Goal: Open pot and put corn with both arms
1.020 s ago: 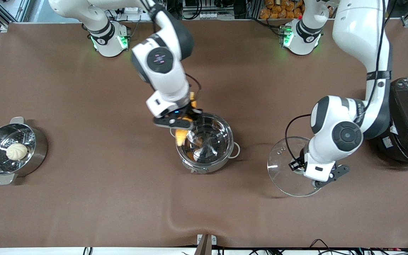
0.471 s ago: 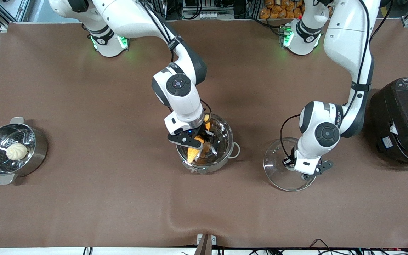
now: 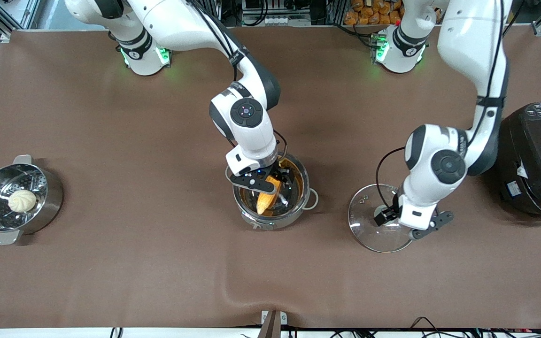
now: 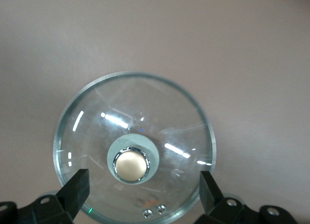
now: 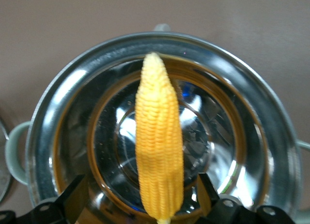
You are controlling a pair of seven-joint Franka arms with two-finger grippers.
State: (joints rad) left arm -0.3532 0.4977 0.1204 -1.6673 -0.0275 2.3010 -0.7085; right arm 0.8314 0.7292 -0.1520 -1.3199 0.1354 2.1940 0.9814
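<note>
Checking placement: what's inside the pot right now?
The corn lies in the pot, the open right gripper over it. Pot floor under the cob is hidden. The lid lies on the table.

The right hand (image 3: 269, 184) covers part of the pot (image 3: 298, 206) and the corn's (image 3: 266, 202) upper end. The left hand (image 3: 409, 225) hides the lid's (image 3: 367, 230) knob; the cooker (image 3: 540, 159) is cut off.

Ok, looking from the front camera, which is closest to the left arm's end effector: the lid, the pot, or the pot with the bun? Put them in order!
Starting from the left end effector:
1. The glass lid, right under it on the table, toward the left arm's end.
2. The pot, mid-table, with the corn in it.
3. The steamer pot with the bun, beyond the right arm's end.
</note>
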